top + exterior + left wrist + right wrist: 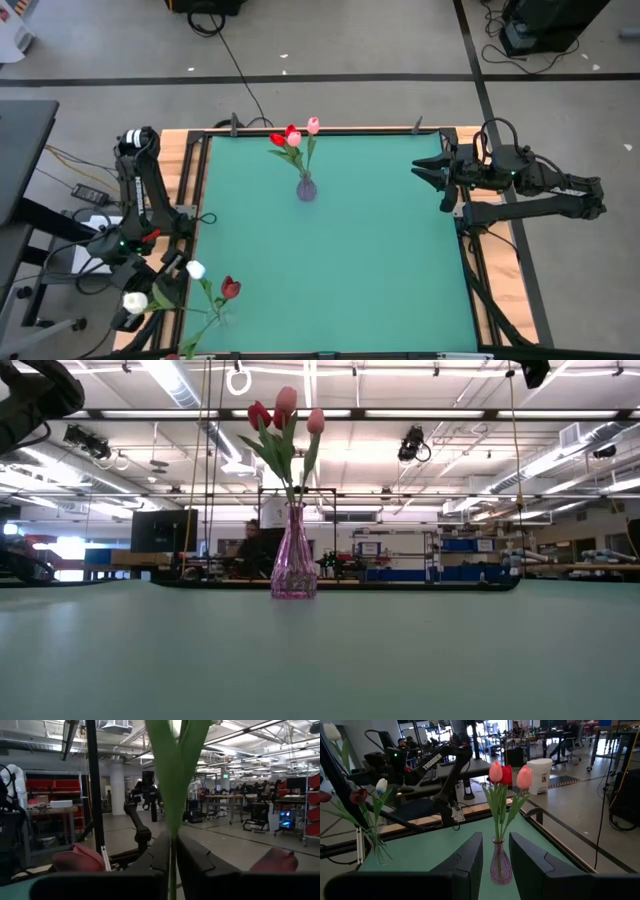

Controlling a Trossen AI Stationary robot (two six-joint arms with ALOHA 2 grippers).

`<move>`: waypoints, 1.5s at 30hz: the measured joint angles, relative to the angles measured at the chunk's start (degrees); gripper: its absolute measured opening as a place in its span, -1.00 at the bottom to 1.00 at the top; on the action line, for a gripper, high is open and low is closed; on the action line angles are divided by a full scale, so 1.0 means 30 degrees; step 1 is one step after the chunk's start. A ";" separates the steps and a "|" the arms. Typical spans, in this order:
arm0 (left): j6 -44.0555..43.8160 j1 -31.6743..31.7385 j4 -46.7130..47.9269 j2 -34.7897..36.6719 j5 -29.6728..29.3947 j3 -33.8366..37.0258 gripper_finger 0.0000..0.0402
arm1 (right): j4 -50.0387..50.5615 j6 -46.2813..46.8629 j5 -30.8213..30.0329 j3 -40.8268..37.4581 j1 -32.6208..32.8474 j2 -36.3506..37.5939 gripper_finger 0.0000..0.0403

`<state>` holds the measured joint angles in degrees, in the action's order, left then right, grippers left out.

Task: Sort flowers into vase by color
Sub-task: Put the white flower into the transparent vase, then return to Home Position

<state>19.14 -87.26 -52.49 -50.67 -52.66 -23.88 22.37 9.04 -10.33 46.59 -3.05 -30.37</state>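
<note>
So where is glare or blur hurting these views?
Low view: bright ceiling lights sit behind the tulips in the pink vase, washing out the top. Left wrist view: the green stem is blurred. High view: evenly lit green table, no glare.

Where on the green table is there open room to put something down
Free: the wide green mat between the pink vase at the far edge and the clear vase at the near left corner. Crowded: that corner, where the left gripper holds a white tulip.

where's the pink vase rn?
High view: the pink vase stands upright on the green table near the far edge, left of centre, holding red and pink tulips, with both grippers away from it.
</note>
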 joint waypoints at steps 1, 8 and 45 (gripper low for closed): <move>-0.0005 0.0037 0.0000 -0.0001 0.0000 0.0000 -0.79 | 0.0000 0.0000 0.0000 0.0007 0.0000 0.0005 -0.48; -0.0015 0.0029 -0.0145 -0.0008 0.0080 0.0000 -0.49 | 0.0000 0.0000 0.0000 0.0001 0.0000 0.0007 -0.48; 0.1793 -0.1747 0.1424 -0.0679 -0.2779 -0.3205 -0.34 | 0.0001 0.0000 -0.0006 0.0006 -0.0006 0.0000 -0.48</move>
<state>24.52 -92.50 -48.22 -52.71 -61.00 -33.49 22.37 9.04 -10.35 46.61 -3.07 -30.37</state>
